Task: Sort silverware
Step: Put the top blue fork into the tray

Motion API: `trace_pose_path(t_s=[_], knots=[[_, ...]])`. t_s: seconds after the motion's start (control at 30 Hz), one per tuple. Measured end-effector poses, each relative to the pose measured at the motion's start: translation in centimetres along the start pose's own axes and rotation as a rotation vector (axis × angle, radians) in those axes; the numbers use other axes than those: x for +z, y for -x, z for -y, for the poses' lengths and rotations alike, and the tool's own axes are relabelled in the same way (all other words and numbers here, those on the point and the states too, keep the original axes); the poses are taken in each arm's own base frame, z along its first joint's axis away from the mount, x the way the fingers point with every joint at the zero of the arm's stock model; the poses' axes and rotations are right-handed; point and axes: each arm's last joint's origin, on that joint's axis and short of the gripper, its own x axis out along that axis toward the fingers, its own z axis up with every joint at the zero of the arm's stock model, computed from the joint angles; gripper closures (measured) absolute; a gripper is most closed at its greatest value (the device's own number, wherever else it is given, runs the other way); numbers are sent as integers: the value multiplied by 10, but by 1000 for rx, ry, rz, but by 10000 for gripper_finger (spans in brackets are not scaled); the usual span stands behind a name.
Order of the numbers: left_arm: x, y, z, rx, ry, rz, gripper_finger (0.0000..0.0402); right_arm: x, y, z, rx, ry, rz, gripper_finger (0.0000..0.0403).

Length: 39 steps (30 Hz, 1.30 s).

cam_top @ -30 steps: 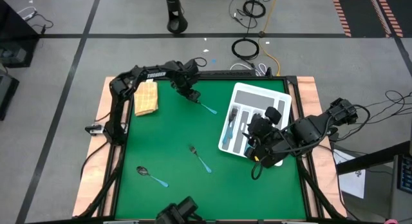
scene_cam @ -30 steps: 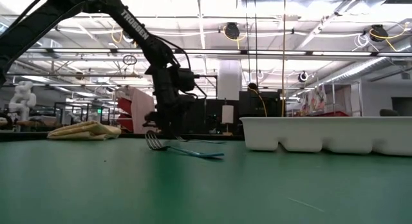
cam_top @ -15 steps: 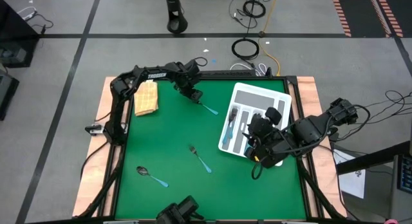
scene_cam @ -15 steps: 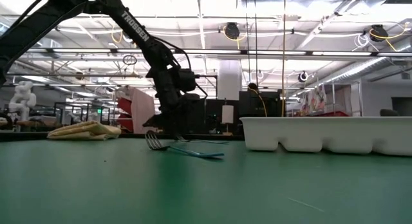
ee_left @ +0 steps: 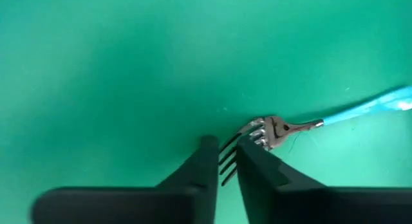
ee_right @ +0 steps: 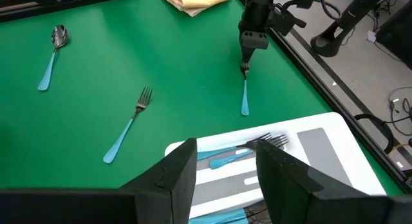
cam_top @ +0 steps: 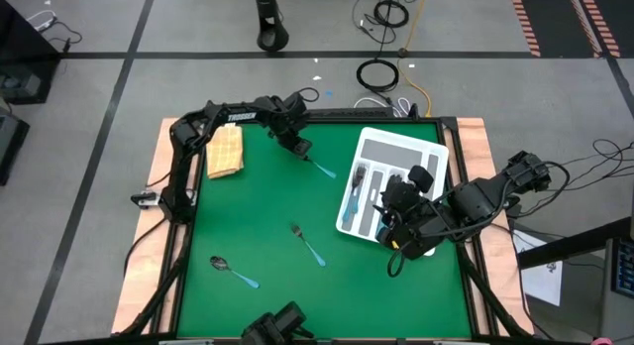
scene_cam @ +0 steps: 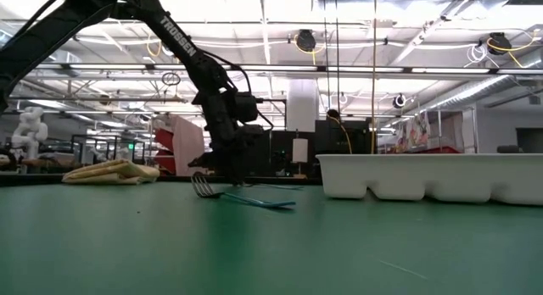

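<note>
The left tool (ee_left: 222, 161) sits down on the green, felt-like table (cam_top: 258, 226) toward its eleven o'clock part. Its two flat, dark, matte fingers (ee_left: 199, 169) are drawn in narrow on either side of the silvery tines of a fork (ee_left: 270, 130). Whether they actually clamp the metal cannot be told, because a slim gap still shows beside the prongs. That fork's thin, glossy light-blue plastic handle runs away from the tool toward the four o'clock direction in the high view.

A second fork (cam_top: 308, 244) lies flat near the table's centre, with its tines pointing to eleven o'clock. A spoon (cam_top: 233, 271) with a rounded shiny bowl lies at about seven o'clock. Both are well apart from the tools.

The white moulded plastic tray (cam_top: 428, 147), with long narrow compartments, stands at three o'clock and holds more blue-handled cutlery (ee_right: 241, 153). The right tool (ee_right: 225, 176) hangs over the tray's nearer end. Its blunt dark fingers are parted and hold nothing.

A folded yellow cloth (cam_top: 225, 150), soft and ribbed, lies at ten o'clock beside the left arm.
</note>
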Motion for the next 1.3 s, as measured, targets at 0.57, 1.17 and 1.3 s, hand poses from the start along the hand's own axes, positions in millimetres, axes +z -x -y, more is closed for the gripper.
trace_pose_path(t_s=[0.57, 1.17, 1.3], knots=[[6, 51, 22, -37, -151, 40, 401, -1, 0, 0, 15, -21, -18, 255], [16, 138, 110, -73, -797, 310, 401, -1, 0, 0, 8, -14, -17, 255], [8, 130, 135, -94, -981, 314, 401, -1, 0, 0, 8, -14, -17, 255]])
